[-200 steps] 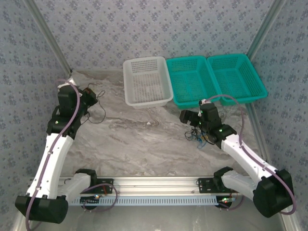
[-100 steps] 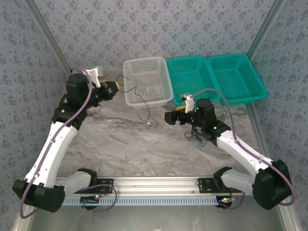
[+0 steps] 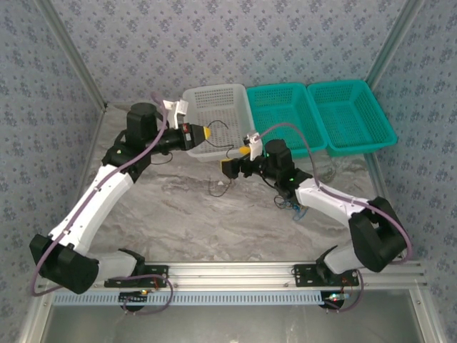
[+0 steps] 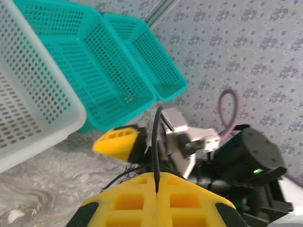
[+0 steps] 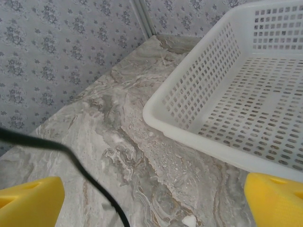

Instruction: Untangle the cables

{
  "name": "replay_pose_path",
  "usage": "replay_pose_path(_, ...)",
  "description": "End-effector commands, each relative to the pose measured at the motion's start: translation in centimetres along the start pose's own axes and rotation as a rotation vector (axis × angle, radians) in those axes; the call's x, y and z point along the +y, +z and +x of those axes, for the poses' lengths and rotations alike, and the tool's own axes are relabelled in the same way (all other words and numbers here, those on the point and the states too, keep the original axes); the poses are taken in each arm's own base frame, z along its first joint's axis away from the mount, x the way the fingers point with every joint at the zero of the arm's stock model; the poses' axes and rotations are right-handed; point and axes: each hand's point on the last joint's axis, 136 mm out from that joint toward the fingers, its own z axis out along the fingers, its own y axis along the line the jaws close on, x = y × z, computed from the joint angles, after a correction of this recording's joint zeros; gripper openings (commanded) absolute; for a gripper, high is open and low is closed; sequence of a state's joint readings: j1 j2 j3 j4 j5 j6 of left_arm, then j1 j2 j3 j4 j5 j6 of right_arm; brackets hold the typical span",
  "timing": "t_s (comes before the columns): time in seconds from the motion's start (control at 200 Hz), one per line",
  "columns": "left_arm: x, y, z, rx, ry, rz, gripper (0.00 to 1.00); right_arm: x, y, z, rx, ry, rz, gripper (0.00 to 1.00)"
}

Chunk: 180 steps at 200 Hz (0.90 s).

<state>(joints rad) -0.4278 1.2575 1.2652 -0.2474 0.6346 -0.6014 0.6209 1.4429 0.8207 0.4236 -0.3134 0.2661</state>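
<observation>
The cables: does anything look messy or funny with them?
Yes. One black cable is pinched in the shut left gripper and dangles in the air by the white basket instead of lying flat. A knotted clump of cables sits on the table, all jumbled together.

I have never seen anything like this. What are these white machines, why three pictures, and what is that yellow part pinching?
These are two white robot arms mounted on a metal frame at the front edge of a grey marbled table. One picture looks down from above; the other two come from a camera on each arm's wrist. Each arm ends in a gripper with two yellow fingers. The left gripper is shut on a thin black cable that hangs below it. The right gripper is open and holds nothing; that cable crosses its camera's view. A tangled clump of cables lies beside the right arm. At the back stand a white plastic mesh basket and two teal mesh baskets.
</observation>
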Motion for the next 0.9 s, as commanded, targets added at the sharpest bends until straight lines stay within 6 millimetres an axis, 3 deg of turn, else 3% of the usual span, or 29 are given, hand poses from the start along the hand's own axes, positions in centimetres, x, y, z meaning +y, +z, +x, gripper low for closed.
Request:
replay_pose_path(0.0,-2.3,0.2,-1.3,-0.029,0.013,0.108,0.0,0.6,0.6,-2.0,-0.113,0.022,-0.023,0.95)
replay_pose_path(0.115,-1.7,0.7,-1.1,-0.023,-0.005,0.098,0.0,-0.8,0.7,-1.5,-0.132,0.058,0.05,0.58)
replay_pose_path(0.205,-1.3,0.9,-1.1,-0.024,-0.008,0.089,0.0,-1.7,-0.3,-0.9,-0.142,0.059,0.102,0.2)
replay_pose_path(0.265,-0.4,1.1,-0.9,-0.023,-0.018,0.056,0.0,-1.9,-1.4,-0.9,-0.131,0.038,0.118,0.09)
replay_pose_path(0.38,2.4,1.7,-0.7,-0.034,-0.056,-0.064,0.0,-1.4,-3.7,-0.6,-0.078,-0.025,0.094,0.0)
replay_pose_path(0.62,10.8,2.5,0.7,-0.027,-0.221,-0.407,0.0,-0.4,-7.8,-2.0,-0.026,-0.065,-0.006,0.0)
replay_pose_path(0.765,12.6,4.6,2.5,0.06,-0.298,-0.408,0.01,0.5,-9.0,-4.3,-0.023,-0.079,-0.082,0.0)
replay_pose_path(0.839,12.7,5.2,2.7,0.075,-0.31,-0.395,0.11,0.0,-9.2,-5.9,-0.021,-0.085,-0.052,0.0)
replay_pose_path(0.894,12.8,5.2,2.4,0.065,-0.302,-0.399,0.29,-1.6,-9.6,-7.1,-0.031,-0.083,0.032,0.0)
